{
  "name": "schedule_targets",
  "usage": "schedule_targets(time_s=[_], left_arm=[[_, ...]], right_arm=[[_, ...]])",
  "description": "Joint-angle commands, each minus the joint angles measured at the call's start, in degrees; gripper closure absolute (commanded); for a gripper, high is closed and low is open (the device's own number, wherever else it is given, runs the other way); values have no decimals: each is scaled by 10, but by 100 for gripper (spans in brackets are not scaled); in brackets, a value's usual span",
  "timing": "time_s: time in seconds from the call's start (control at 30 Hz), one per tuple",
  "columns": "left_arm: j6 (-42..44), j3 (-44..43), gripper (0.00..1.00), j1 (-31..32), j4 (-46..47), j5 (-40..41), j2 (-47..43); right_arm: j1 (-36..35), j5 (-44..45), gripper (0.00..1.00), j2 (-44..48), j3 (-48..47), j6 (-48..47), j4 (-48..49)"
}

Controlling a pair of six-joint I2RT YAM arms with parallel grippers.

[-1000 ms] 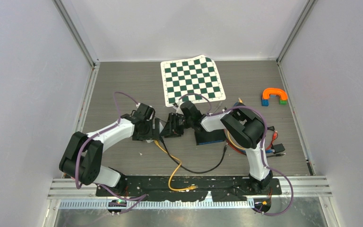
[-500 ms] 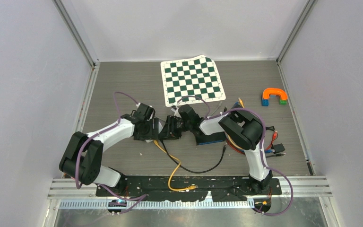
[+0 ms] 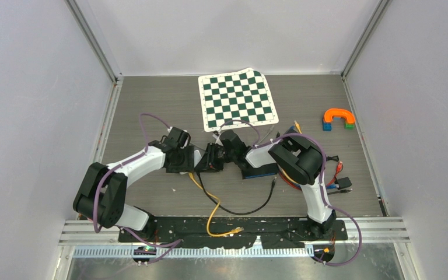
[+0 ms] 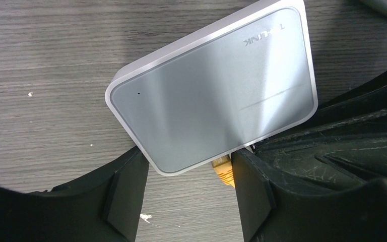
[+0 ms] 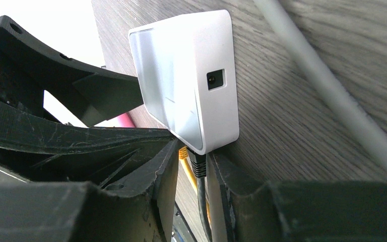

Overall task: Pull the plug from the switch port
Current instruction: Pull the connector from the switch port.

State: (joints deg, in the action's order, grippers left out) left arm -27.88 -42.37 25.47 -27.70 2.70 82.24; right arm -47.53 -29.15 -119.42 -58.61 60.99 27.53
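Observation:
The switch (image 4: 211, 96) is a small grey-white box lying on the wooden table. A yellow plug (image 4: 224, 171) and a black plug (image 5: 197, 164) sit in ports on one of its sides. My left gripper (image 4: 189, 161) pinches the switch's near corner, one finger on each side. My right gripper (image 5: 194, 157) straddles the black plug: one finger touches it and a narrow gap remains at the other. In the top view both grippers (image 3: 195, 158) (image 3: 211, 157) meet at the table's middle and hide most of the switch.
The black cable (image 3: 239, 209) and the yellow cable (image 3: 213, 213) loop toward the near edge. A checkered mat (image 3: 237, 99) lies at the back. Coloured blocks (image 3: 338, 118) sit at the far right. A blue board (image 3: 259, 170) with red wires (image 3: 332, 175) lies under the right arm.
Both grippers' jaws have narrowed, the left onto the switch and the right around the black plug. The right gripper has shifted slightly toward the near edge.

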Motion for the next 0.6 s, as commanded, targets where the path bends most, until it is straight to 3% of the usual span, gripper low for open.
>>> schedule_targets(time_s=[0.0,0.13,0.37,0.57], left_arm=[[7,7,40,-1,18,-16,5],[8,8,41,-1,19,-18,5],[7,8,42,-1,19,-19,6],[5,8,42,-1,23,-22,5]], right_arm=[[-13,45,66,-10,3,5,1],[-13,58,69,-15,1,25,5],[-13,62,94,-21,-16,8,-27],[-19,36,95,-10,-41,-72,-85]])
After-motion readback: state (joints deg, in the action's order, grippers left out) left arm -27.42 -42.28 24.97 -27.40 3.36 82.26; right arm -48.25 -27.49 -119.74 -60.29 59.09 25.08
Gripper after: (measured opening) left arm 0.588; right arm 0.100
